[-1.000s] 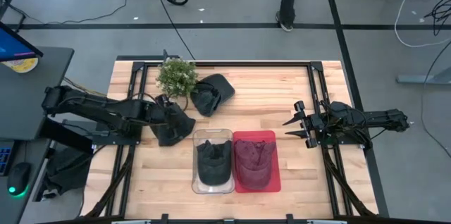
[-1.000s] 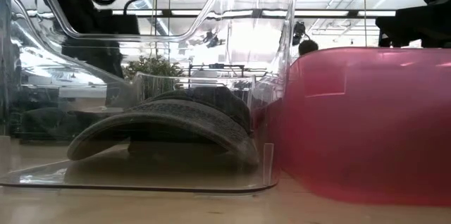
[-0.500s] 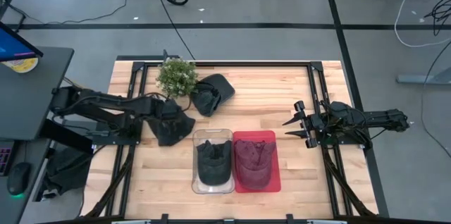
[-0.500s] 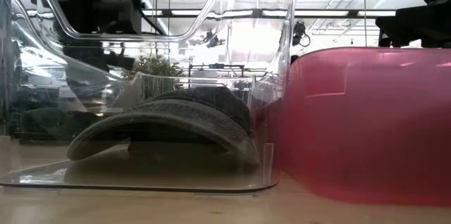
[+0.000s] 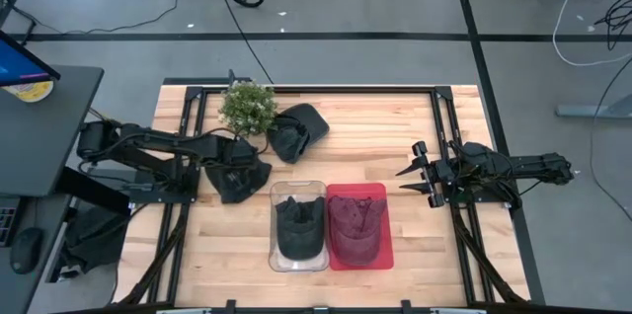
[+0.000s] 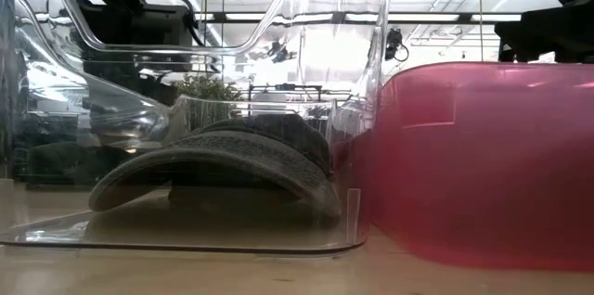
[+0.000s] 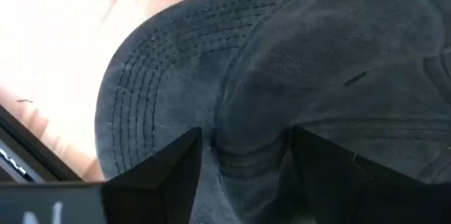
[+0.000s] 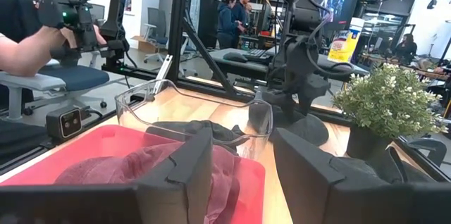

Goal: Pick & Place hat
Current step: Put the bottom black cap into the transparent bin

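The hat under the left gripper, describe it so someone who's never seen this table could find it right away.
On the wooden table, find the small potted plant near the far edge. Two dark hats lie loose by it; this hat is nearer the clear bin, with the open left gripper right over it. The other loose hat has no gripper near.

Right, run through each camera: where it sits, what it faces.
High: overhead, straight down; both arms, left gripper on the dark grey cap, right gripper open, idle.
Low: table height, through the clear plastic bin; both arms partly visible.
Left wrist: open fingers against the cap.
Right wrist: faces the red plastic bin, shared with low and high.
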